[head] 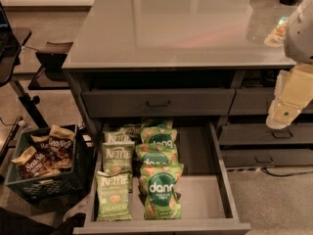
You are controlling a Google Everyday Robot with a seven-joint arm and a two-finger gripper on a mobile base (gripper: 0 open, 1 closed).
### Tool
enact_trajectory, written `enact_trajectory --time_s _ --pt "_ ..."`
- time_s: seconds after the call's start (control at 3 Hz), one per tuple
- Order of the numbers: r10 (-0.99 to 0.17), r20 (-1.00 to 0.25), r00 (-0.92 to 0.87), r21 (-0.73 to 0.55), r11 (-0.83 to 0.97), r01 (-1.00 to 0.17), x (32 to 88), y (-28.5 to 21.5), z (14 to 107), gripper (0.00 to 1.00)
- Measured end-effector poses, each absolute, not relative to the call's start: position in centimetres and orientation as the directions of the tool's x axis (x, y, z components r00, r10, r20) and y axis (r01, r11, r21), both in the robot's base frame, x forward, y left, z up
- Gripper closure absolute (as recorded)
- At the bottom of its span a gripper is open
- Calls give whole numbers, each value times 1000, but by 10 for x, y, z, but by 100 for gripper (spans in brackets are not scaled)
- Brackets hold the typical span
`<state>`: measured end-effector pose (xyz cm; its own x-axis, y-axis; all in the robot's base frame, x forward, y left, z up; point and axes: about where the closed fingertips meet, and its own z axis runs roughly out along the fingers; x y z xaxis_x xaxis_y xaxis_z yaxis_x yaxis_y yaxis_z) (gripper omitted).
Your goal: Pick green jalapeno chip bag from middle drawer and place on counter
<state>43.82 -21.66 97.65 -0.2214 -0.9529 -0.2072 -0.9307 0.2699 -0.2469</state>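
Nearest to me, the middle drawer is standing pulled wide open, its low grey sides framing a plain grey floor. Off to the left, a black crate of open lattice plastic is sitting on the floor, holding crumpled brown bags with white script I cannot fully read. Inside the drawer's left half, the green jalapeno chip bag is lying flat at the very front, pale and crinkly, showing white "Kettle" lettering, a chip picture and "JALAPENO" along its lower edge. Two more Kettle bags are lying behind it in a column. Just beside them, brighter green dang bags are overlapping in a second column, each showing a dark round logo. The drawer's right half is showing bare floor. Above, the glossy grey counter is reflecting lights. At the far right, the pale gripper is hanging in front of the right-hand closed drawers, well apart from the bags; whether it is released or clenched I cannot tell.
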Motion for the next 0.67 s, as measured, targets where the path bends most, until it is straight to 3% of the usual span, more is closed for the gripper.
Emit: enact_trajectory --time_s 0.67 --pt "-939 -219 -264 -217 311 -925 435 -217 943 0"
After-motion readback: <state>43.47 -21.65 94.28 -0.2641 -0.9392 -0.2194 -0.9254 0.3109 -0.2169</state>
